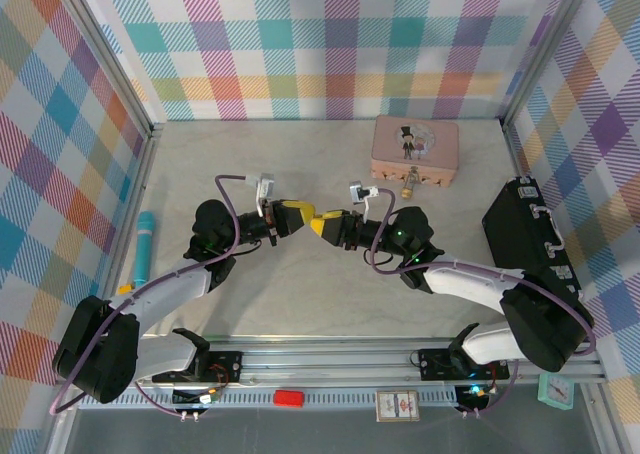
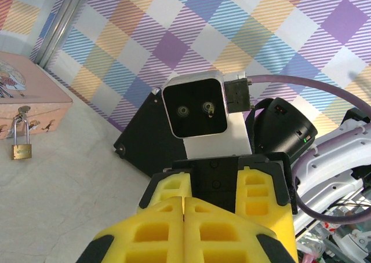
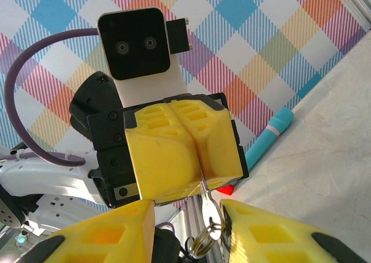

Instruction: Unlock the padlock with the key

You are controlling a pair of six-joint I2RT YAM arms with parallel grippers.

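Two grippers meet tip to tip well above the pale, stone-patterned table (image 1: 250, 154). My left gripper (image 3: 194, 159) is clenched: its ribbed yellow foam pads are pressed flat together. I see the key (image 3: 207, 200), a thin grey metal sliver, pinched at the lower end of their seam. It pokes out toward my right gripper (image 3: 186, 215), and a small wire ring (image 3: 202, 243) dangles from its free end. My right gripper is released; its two blocky yellow pads stand apart on either side of the key and ring, and I cannot tell whether they touch either.

The padlock (image 2: 21, 151) is ahead and to the right of the left gripper's fingertips, well apart from them. It has a small square brass body, and its thin silver U-shaped shackle is hooked through a gold latch on the front of the pink tin (image 1: 415, 146). The tin is a rounded rectangular box with a printed picture on its lid. A slim teal cylinder (image 1: 145, 246) lies well to the left of the left gripper, and a black hard case (image 1: 535, 239) lies to the right of the right one.
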